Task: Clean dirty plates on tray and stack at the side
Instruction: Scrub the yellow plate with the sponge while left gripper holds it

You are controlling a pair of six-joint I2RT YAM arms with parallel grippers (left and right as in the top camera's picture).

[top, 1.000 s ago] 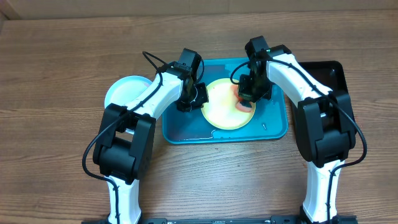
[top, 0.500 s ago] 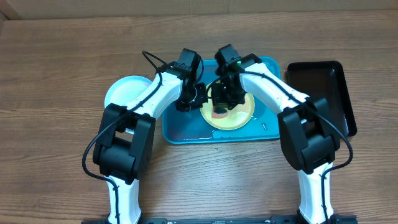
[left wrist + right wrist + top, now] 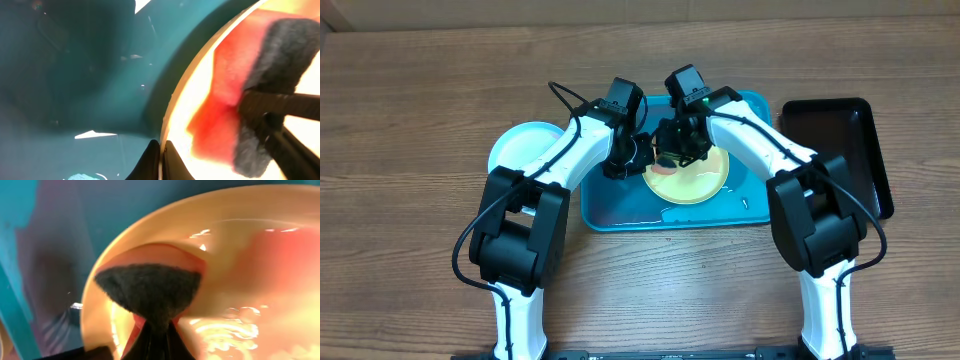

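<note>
A pale yellow plate (image 3: 695,178) lies on the teal tray (image 3: 760,205). My left gripper (image 3: 632,158) is shut on the plate's left rim (image 3: 172,107), one finger on each side of it (image 3: 161,162). My right gripper (image 3: 678,150) is shut on a red sponge with a dark scouring face (image 3: 150,287), which rests on the plate's left part, close to the left gripper. In the left wrist view the sponge (image 3: 235,100) lies on the plate just inside the rim. Wet reddish smears cover the plate's surface (image 3: 255,275). A light blue plate (image 3: 518,148) sits on the table left of the tray.
A black tray (image 3: 840,150) stands right of the teal tray. Water streaks show on the teal tray's floor (image 3: 90,134). Both arms cross over the tray's far half, and bare wooden table (image 3: 420,250) surrounds it.
My right gripper has carried the sponge from the plate's right side across to its left part, next to the left gripper. The left gripper has kept its hold on the rim.
</note>
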